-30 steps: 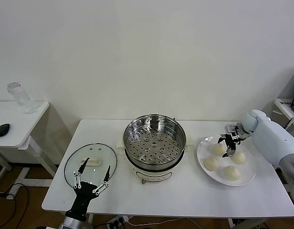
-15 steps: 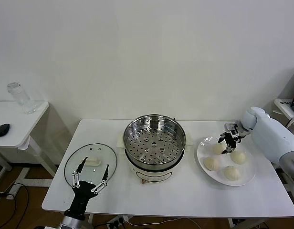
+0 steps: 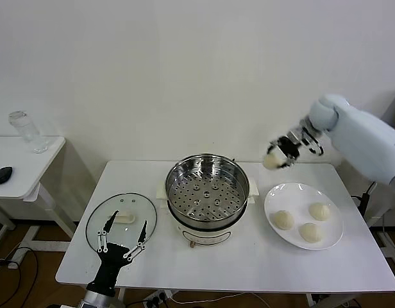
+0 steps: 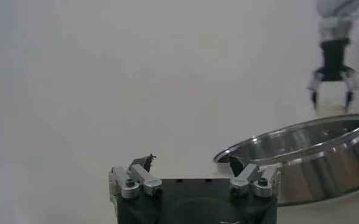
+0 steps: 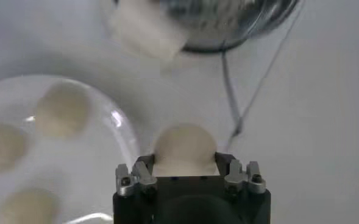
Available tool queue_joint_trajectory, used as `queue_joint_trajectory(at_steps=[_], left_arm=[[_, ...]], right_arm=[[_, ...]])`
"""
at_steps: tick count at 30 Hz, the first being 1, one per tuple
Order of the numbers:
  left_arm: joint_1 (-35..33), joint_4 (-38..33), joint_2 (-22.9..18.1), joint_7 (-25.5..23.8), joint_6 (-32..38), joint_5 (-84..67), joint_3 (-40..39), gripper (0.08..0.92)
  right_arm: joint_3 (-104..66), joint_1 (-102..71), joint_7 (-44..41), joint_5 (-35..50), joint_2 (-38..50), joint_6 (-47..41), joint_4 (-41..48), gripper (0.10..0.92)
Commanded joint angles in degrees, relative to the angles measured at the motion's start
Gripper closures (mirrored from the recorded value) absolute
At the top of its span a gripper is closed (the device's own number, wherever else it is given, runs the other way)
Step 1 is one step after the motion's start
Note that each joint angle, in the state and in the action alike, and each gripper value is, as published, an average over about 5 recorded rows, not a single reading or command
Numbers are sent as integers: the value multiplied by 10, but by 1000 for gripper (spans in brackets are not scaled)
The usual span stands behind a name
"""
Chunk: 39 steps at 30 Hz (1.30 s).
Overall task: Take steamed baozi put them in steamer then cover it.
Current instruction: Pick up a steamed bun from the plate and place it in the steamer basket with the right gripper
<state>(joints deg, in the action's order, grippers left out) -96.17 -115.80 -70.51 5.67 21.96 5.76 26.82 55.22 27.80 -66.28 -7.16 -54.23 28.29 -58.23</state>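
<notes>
I am seeing the steamer (image 3: 208, 191) standing open-topped at the middle of the table (image 3: 249, 260), nothing lying in it; my right gripper (image 3: 279, 154) is hanging above the table between steamer and plate (image 3: 334, 240), its fingers closed on a baozi (image 3: 270, 160); bare table is showing in front of the steamer; the cover (image 3: 120, 219) is filling the left side, with my left gripper (image 3: 124, 242), fingers spread, hovering at its near edge.
</notes>
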Motion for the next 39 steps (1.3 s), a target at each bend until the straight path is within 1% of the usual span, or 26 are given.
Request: queue_joint_trajectory(at_steps=[1,7,11,14,29,39], left_arm=[[0,-1,-1,1,1,0,-1,177],[-1,-4,-3,2,2,1,1,177],[-3,-5,-2,3,5,1,3,177],[-4,-6,-2,4,8,1,3,177],[-2,-6,-1,5,13,1,3,177],[0,-4,1,5,15,1,7,177]], right_arm=[[80,107,3,14,-55,70,-85,337],[83,68,5,-43,-101,104,-102,338],[73,20,5,-96,-124,112,-97,336],[71,-3,4,-118,-138,109,-89,338],[51,-71,2,-194,-194,91,-19,333],[35,-82,15,-219,-219,93,17,318]])
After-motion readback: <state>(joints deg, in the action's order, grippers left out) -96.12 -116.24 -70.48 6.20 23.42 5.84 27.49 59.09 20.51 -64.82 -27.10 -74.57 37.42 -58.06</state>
